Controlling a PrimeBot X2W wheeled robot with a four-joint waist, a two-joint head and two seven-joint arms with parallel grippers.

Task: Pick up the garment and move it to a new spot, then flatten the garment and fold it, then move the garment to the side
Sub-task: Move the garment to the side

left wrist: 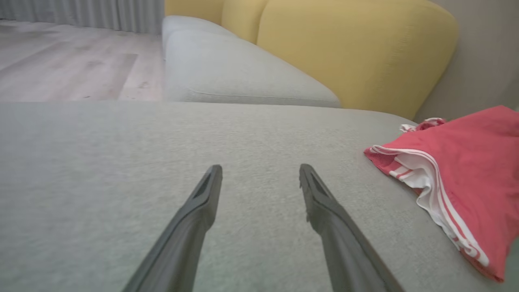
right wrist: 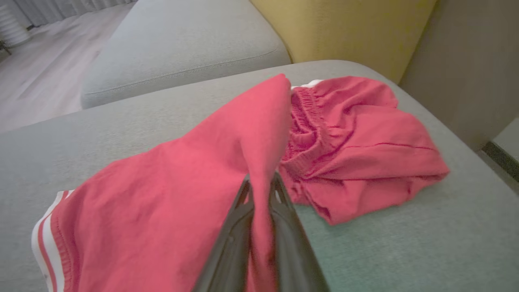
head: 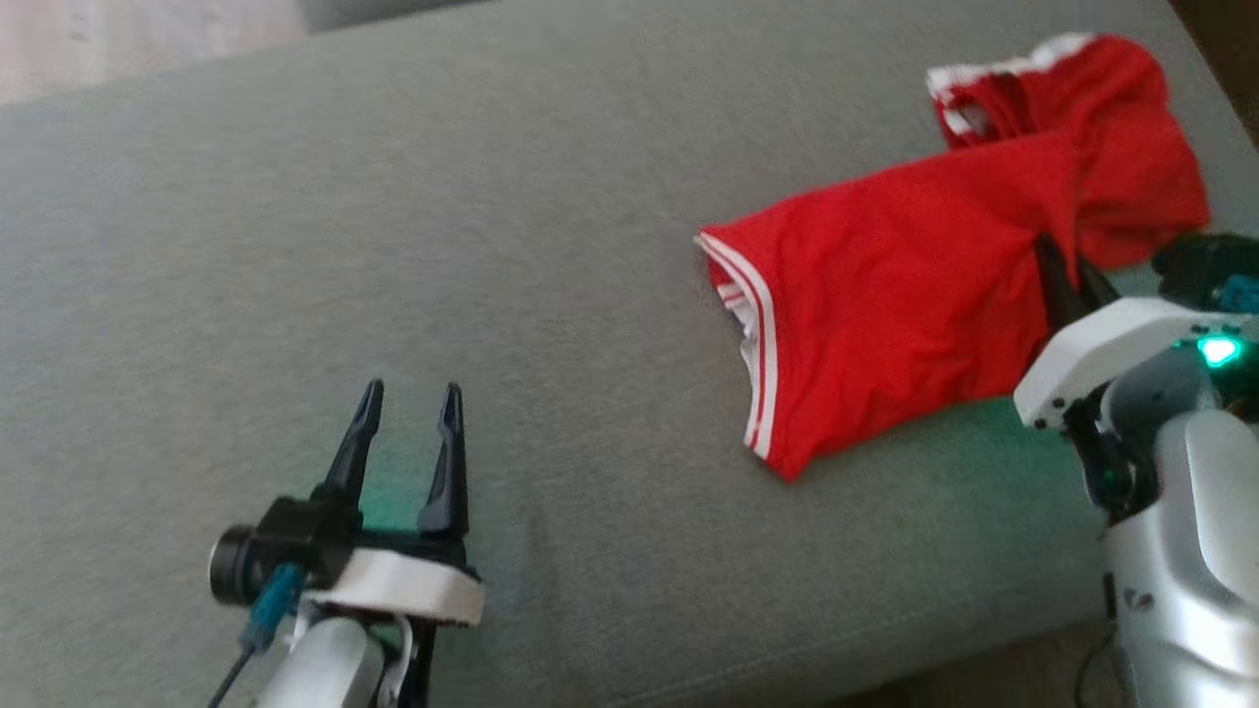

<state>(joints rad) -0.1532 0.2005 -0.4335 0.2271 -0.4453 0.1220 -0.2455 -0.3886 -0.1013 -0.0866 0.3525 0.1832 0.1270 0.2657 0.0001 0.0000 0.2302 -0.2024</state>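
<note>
Shorts (head: 885,295) in red with white stripes lie on the right part of a wide grey cushion (head: 393,246), the biggest thing in sight, which spreads across nearly the whole head view. Beyond it, the left wrist view takes in a second grey cushion (left wrist: 227,69), a yellow backrest (left wrist: 344,48) and a pale wooden floor (left wrist: 61,61).

The shorts are crumpled, not flat. One leg stretches toward the middle of the cushion and ends in a white-striped hem (head: 757,344). The gathered waistband (right wrist: 302,121) and the other leg bunch up near the cushion's far right corner. Between the two parts a fold of cloth stands up as a ridge.

The right arm (head: 1180,511), silver and white with a small green light (head: 1218,350), comes in from the lower right of the head view. The right gripper (right wrist: 261,180) is pinched narrow on that raised fold, the red cloth squeezed between its two dark fingers and draped over their tips.

The left gripper (head: 412,388) is at the lower left, well apart from the shorts. Its fingers are spread wide and point along the bare grey cushion. Whether their tips touch the fabric of the cushion cannot be told.
</note>
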